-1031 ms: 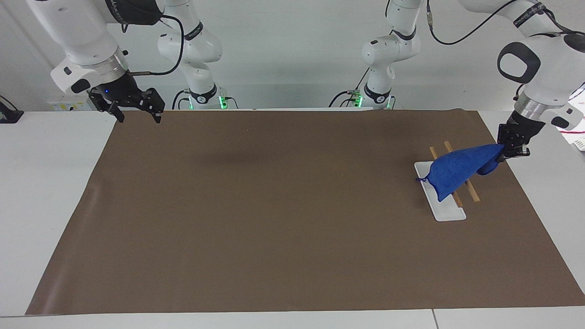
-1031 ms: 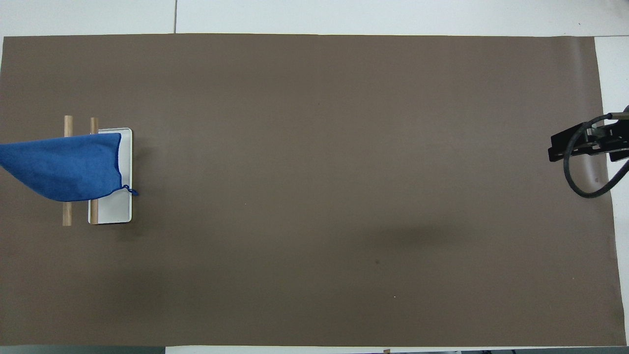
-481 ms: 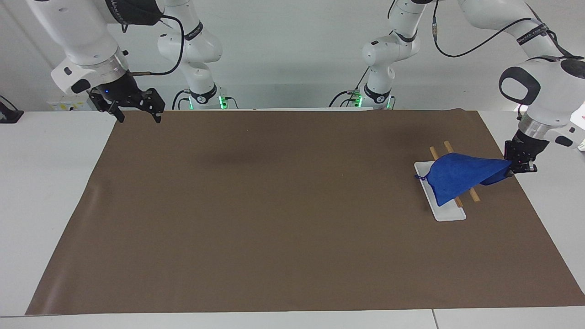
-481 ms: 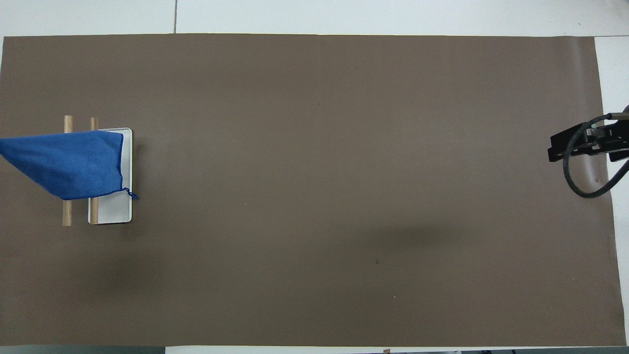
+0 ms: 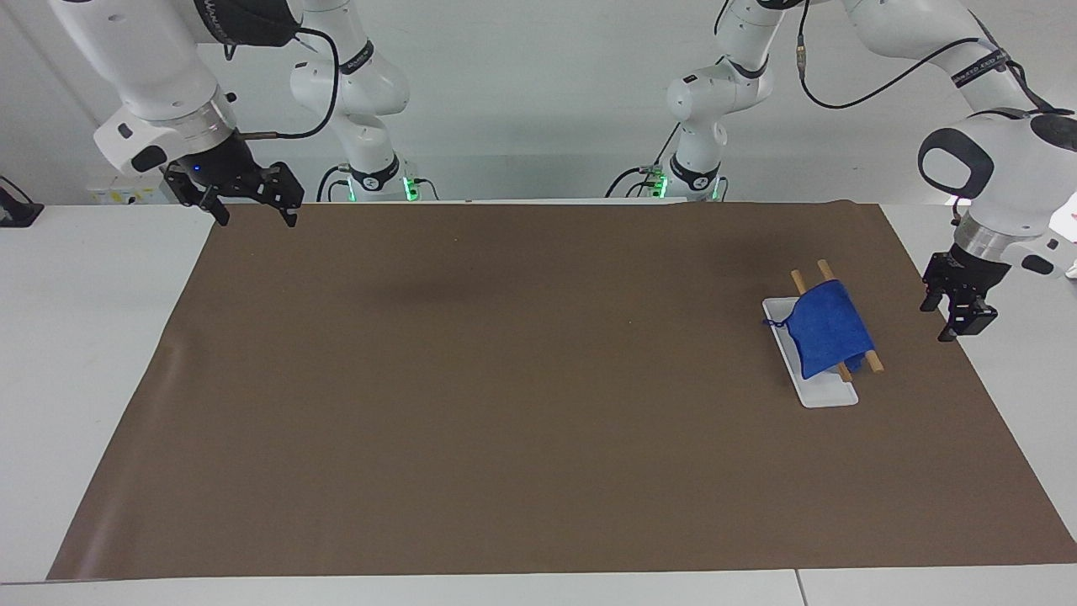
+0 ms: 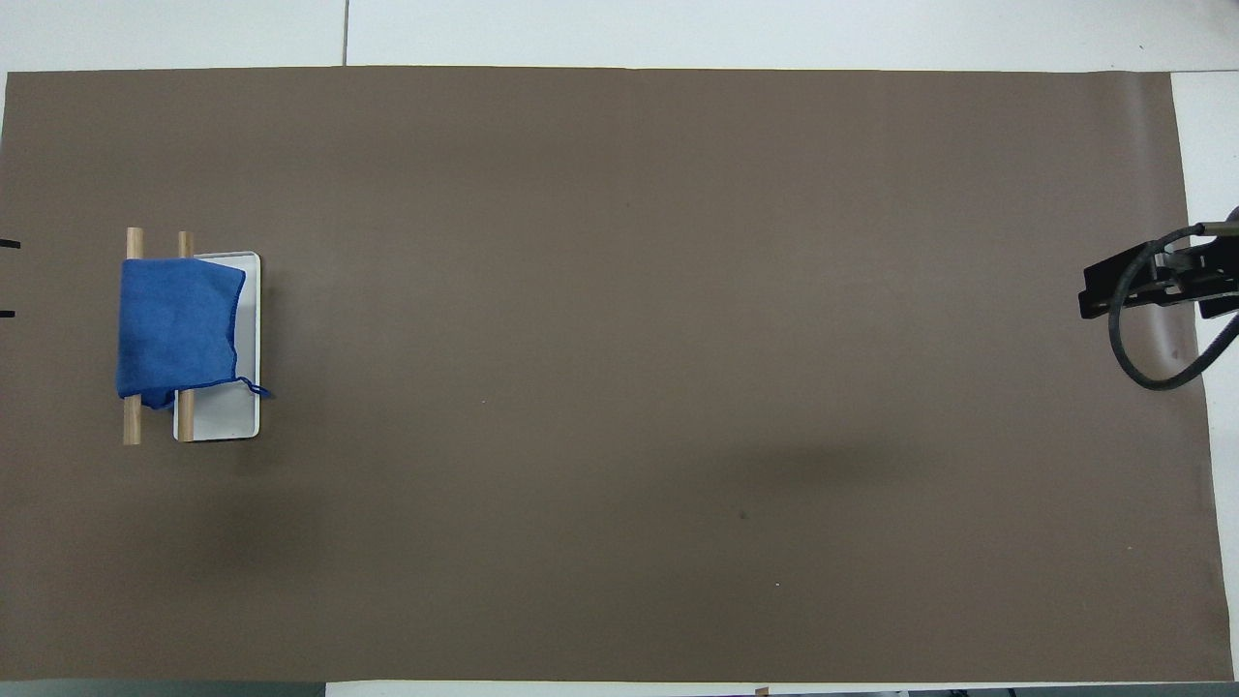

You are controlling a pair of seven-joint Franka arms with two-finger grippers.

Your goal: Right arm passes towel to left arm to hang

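The blue towel [image 5: 826, 330] hangs folded over the two wooden rods [image 5: 872, 362] of a small rack with a white base [image 5: 823, 394], toward the left arm's end of the table. Its loop cord dangles over the base. In the overhead view the towel [image 6: 178, 325] covers the middle of both rods [image 6: 133, 424]. My left gripper [image 5: 936, 321] is open and empty, up in the air beside the rack over the mat's edge, apart from the towel. Only its fingertips [image 6: 8, 244] show overhead. My right gripper [image 5: 257, 219] waits open and empty over the mat's edge at its own end.
A brown mat [image 5: 522, 387] covers most of the white table [image 5: 84, 337]. The right gripper [image 6: 1113, 287] with its looped black cable shows at the overhead view's edge. The arms' bases stand at the table's robot side.
My left gripper has let go of the towel and drawn away from the rack. The towel's stretched corner has dropped, so it now hangs over both rods. The right arm has not moved.
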